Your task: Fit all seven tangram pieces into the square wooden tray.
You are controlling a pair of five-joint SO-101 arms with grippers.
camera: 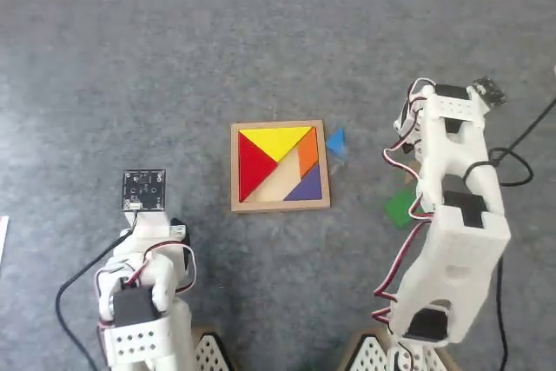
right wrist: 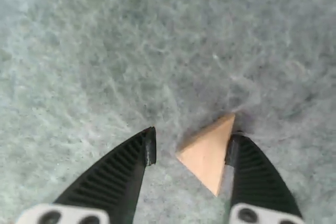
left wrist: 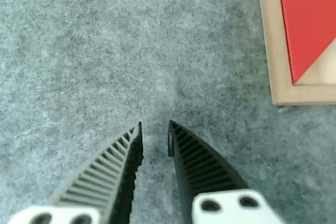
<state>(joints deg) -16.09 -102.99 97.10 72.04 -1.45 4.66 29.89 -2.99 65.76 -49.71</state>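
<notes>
Now the jaws of the right gripper (right wrist: 191,145) stand open around a pale triangle (right wrist: 207,156) on the worktop, while the left gripper (left wrist: 156,132), jaws slightly parted, sits near the wooden tray (camera: 280,206), with a blue triangle (camera: 336,139) just beside that tray.

— What crowds the tray (camera: 280,207)?

— On its right, a blue triangle (camera: 336,140) lies just beside the corner away from the arms. A green piece (camera: 400,208) lies farther right, and the right arm (camera: 452,215) rises over it.

— And on the left?

— Bare grey mat (camera: 130,84) runs left of the tray and past its far edge. The left arm (camera: 148,284) sits well off the near left corner, and the left gripper (left wrist: 155,137), jaws slightly apart, hangs over the mat.

— Any room inside the right gripper (right wrist: 191,148)?

— Its jaws are spread, with a peach triangle (right wrist: 209,156) lying against one finger.
</notes>
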